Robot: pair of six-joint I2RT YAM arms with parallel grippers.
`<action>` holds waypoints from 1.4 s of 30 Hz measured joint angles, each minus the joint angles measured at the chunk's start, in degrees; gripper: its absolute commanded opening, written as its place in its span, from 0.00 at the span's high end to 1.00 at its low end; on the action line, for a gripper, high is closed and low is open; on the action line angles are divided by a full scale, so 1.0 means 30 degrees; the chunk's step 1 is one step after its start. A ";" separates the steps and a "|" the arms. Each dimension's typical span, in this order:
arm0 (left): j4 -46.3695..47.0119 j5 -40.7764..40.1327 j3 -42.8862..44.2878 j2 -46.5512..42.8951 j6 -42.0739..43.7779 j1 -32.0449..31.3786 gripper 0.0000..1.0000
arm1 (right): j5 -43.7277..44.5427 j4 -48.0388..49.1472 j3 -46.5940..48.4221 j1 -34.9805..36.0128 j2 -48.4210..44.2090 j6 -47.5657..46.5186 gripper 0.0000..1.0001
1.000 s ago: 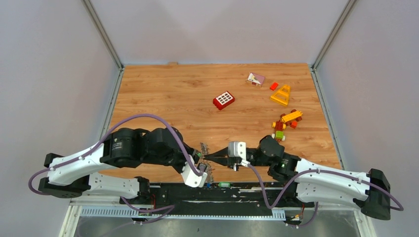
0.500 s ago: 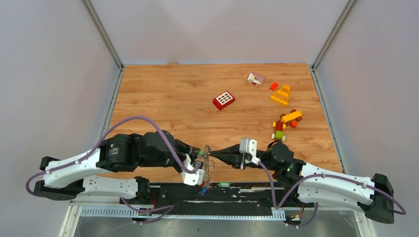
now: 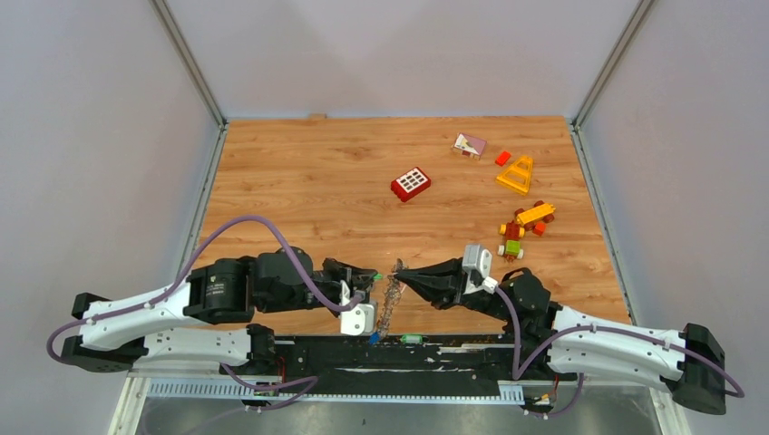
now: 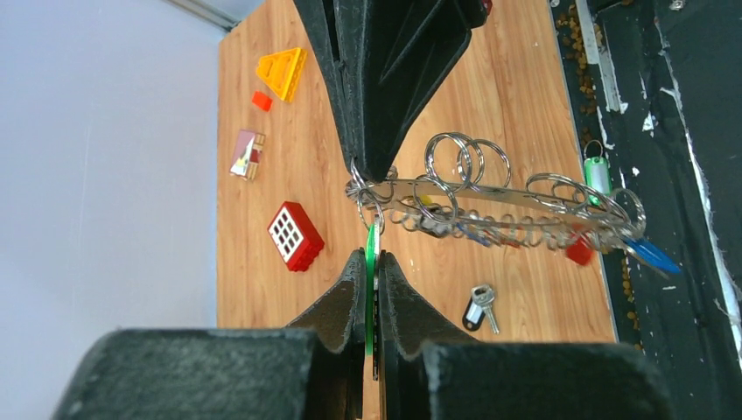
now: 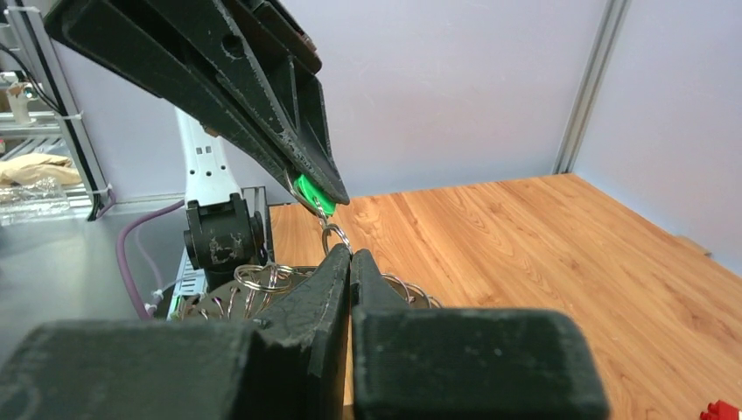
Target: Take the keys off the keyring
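Top view, change: both arms have moved only slightly. The keyring [image 3: 390, 304] still hangs on edge at lower centre.
Top view, left gripper [image 3: 372, 275]: closed, its tip just left of the keyring's top.
Top view, right gripper [image 3: 400, 270]: closed, touching the keyring's top from the right.
Top view, meaning: probably a pull to work one piece free. Nothing looks detached from the ring yet.
Left wrist view, grip: its own fingers at bottom centre clamp a green tag [image 4: 372, 249]. The right gripper comes down from the top and pinches the keyring's left end.
Left wrist view, keys [image 4: 472, 232]: threaded along the ring across mid-frame, with red and blue heads at the right.
Left wrist view, loose key [image 4: 479, 302]: alone on the table [image 4: 525, 79], below the ring.
Right wrist view, link: a small ring [image 5: 331, 234] joins the tag, upper left, to the closed fingers at bottom centre.
Writing: none readable. The red brick [image 3: 411, 184] shows only a white grid.
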 measured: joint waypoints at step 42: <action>0.8721 -0.1093 -0.4860 0.0211 -0.1078 0.0022 1.00 | 0.4036 0.2718 -0.1756 0.0022 -0.1428 0.3111 1.00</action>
